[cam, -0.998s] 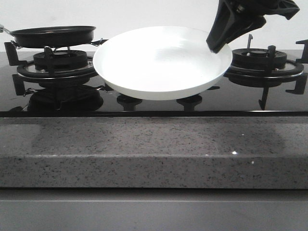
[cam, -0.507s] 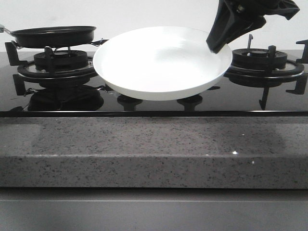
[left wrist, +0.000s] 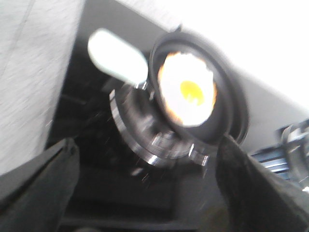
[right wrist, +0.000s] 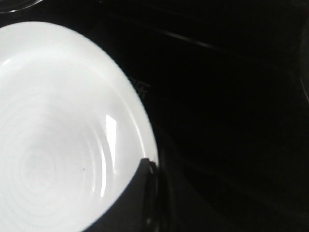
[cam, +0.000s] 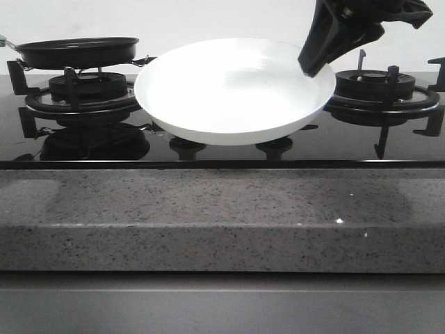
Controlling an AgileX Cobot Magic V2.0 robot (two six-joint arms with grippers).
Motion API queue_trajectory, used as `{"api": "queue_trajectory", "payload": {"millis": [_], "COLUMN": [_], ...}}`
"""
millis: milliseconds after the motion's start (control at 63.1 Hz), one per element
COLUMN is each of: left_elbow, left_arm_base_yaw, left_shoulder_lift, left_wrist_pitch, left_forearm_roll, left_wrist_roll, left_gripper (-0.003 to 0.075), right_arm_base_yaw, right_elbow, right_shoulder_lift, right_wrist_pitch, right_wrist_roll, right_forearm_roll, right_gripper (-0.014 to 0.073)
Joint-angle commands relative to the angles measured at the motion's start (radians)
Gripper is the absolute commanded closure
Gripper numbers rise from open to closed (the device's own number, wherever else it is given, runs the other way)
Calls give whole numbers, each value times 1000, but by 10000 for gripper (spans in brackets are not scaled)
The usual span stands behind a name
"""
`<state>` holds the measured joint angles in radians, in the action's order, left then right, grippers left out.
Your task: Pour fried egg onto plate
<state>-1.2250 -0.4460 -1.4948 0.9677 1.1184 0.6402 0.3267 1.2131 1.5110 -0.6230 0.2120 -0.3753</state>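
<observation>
The white plate (cam: 229,90) hangs tilted above the middle of the stove, and my right gripper (cam: 311,64) is shut on its right rim. In the right wrist view the plate (right wrist: 58,135) is bare, with my right gripper (right wrist: 148,170) clamped on its edge. The black frying pan (cam: 76,50) sits on the left burner. In the blurred left wrist view the fried egg (left wrist: 187,89), pale with a yellow yolk, lies in the pan (left wrist: 231,104). My left gripper (left wrist: 145,193) is open and empty, short of the pan. It is out of the front view.
The left burner grate (cam: 80,97) and the right burner grate (cam: 379,94) stand on the black glass hob. Two knobs (cam: 188,146) sit under the plate. A speckled grey counter edge (cam: 222,216) runs along the front. The pan's pale handle (left wrist: 117,56) sticks out sideways.
</observation>
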Motion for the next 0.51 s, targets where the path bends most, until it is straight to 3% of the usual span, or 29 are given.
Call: {"api": "queue_trajectory", "payload": {"millis": [0, 491], "left_elbow": [-70, -221], "left_arm_base_yaw": [-2, 26], "left_shoulder_lift": [-36, -326], "left_wrist_pitch": [15, 53], "left_forearm_roll": [132, 355], "left_wrist_roll": [11, 11], "left_gripper": [156, 156], "right_arm_base_yaw": [1, 1], "right_elbow": [26, 26], "right_shoulder_lift": [-36, -36], "right_wrist_pitch": [43, 43], "right_wrist_roll": [7, 7], "right_forearm_roll": [-25, -25], "right_gripper": [710, 710]}}
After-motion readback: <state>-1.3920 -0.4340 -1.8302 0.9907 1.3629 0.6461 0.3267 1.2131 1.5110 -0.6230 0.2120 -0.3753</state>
